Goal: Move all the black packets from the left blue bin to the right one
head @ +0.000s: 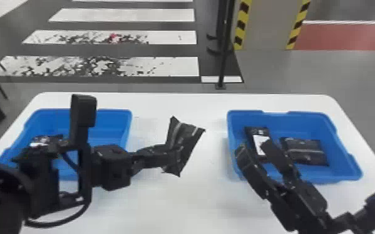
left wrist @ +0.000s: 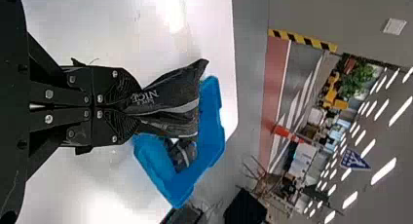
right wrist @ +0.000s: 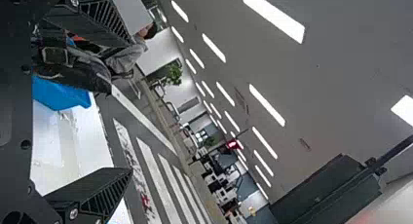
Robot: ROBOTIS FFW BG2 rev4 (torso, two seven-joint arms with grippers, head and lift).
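L arm (head: pixel 42 186) is nearest, reaching from 8 o'clock. L gripper (left wrist: pixel 133 107) is clamped on 1 black plastic mailer packet (head: pixel 184 137), held at 12 o'clock above the white tabletop (head: pixel 180 205), between the left blue bin (head: pixel 115 124) (10 o'clock) and the right blue bin (head: pixel 274 119) (2 o'clock). R gripper (head: pixel 254 147) is over the right bin's near-L part, fingers spread w/ nothing pinched.

Left bin: at least 1 white-patched packet (head: pixel 45 140), partly behind the arm. Right bin: 1 white-labelled packet (head: pixel 259 143) and 1 grey-striped packet (head: pixel 308 152), lying flat.

Handling (my guess): mailer is light, soft, prob. slick film; it creases at the pinch and flares beyond it. Nothing looks fragile. Best hold = flat across the mid-body, pads deep; a corner-only pinch could slip or let it swing.

Step in hand: transfer, approx. midway for this pkt. Next: carry toward 2 o'clock, R gripper either clearing out or taking the free end, then release low. Risk: loose flap snagging the rim or R fingers. Then back to 10 o'clock for the rest.
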